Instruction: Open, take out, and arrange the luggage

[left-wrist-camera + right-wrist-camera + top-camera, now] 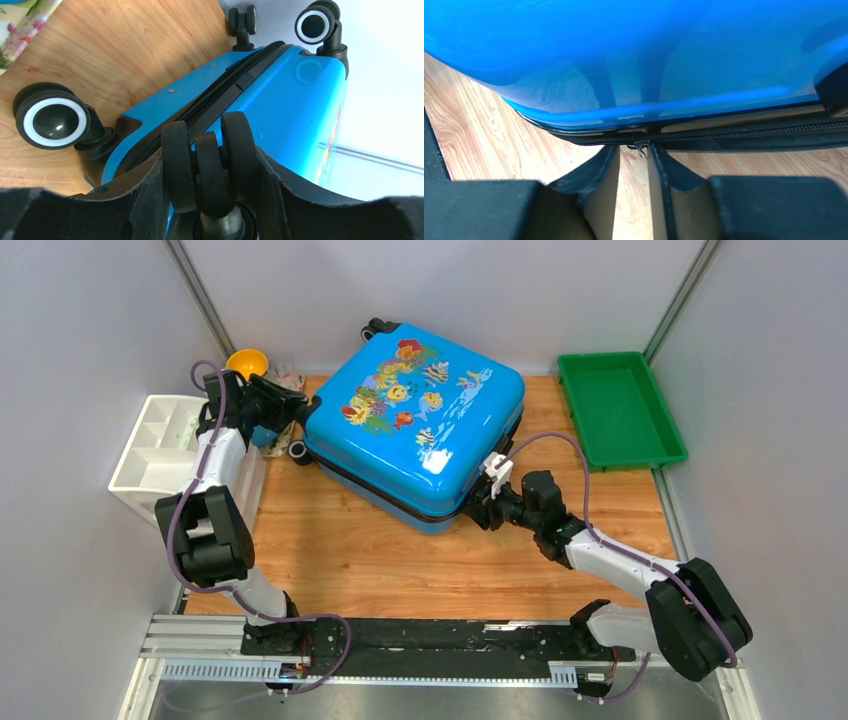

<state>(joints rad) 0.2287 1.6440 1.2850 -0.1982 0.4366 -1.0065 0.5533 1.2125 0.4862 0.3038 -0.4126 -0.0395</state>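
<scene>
The glossy bright-blue hard-shell suitcase (415,425) lies closed, flat on the wooden table (330,550). The left pincer (209,165) pinches a black twin caster wheel (235,145). The right pincer (633,160) stands narrowly spread, with the metal zipper pull (640,146) at its tips.

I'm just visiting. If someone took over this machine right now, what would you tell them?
Left claw: clamped on a wheel of the luggage.
Right claw: open, fingertips flanking the zipper pull, not pinching it.
Luggage: lying flat on the table, closed.
Done: nothing opened or taken out.
To do: grip the pull, unzip, open, take out, arrange.
</scene>
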